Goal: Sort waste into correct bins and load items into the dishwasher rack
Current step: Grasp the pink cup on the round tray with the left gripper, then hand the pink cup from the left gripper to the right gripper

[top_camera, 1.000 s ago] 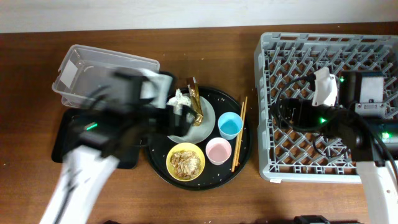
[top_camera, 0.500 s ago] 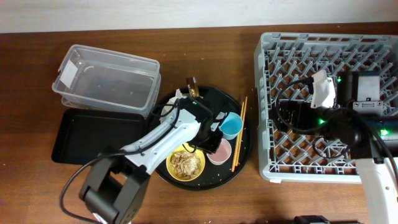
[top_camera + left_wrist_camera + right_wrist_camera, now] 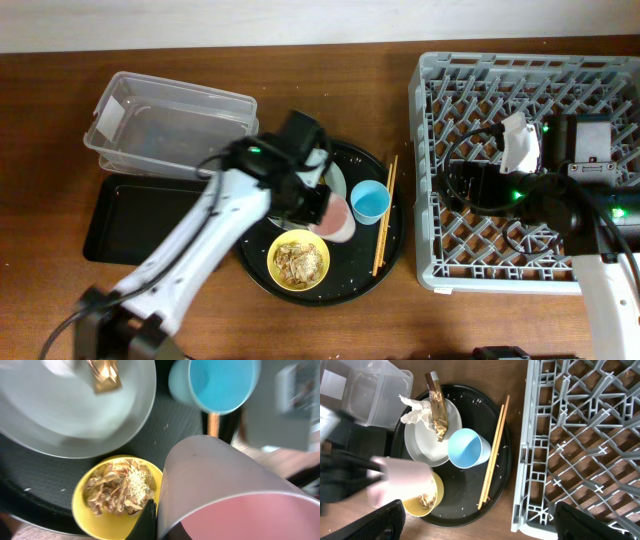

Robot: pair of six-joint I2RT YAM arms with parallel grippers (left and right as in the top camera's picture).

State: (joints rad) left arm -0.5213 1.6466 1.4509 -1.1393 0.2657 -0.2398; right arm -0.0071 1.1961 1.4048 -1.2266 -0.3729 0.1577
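Pink cup (image 3: 335,215) is now in the left pincer (image 3: 318,208), which pinches it by the wall. It is off the round black tray (image 3: 385,270) and tipped on its side. It hangs over the tray's middle, between the grey-green plate (image 3: 338,178) and the yellow bowl (image 3: 299,260), and just beside the light blue cup (image 3: 370,202).

Half a sec ago the same cup stood upright on the tray, right of the bowl, with the pincer just arriving at it. One sec ago the left arm was over the bins side and the cup was untouched. So the grasp is made and the lift has begun. I judge this is the start of carrying the cup to the dishwasher rack (image 3: 600,80), which stands close beside the round tray, on the right of the table (image 3: 50,100).

Right pincer (image 3: 468,187) hangs above the rack with fingers spread and nothing between them, approx. where it was before.

Nothing else is sorted yet:
- Tissue (image 3: 415,407) and foil wrapper (image 3: 436,412) lie on the plate.
- Food scraps (image 3: 300,258) sit in the bowl.
- Chopsticks (image 3: 385,215) lie at the tray's right edge.
- Clear tub (image 3: 170,130) and black rectangular tray (image 3: 130,215) hold no waste, as far as I can see.
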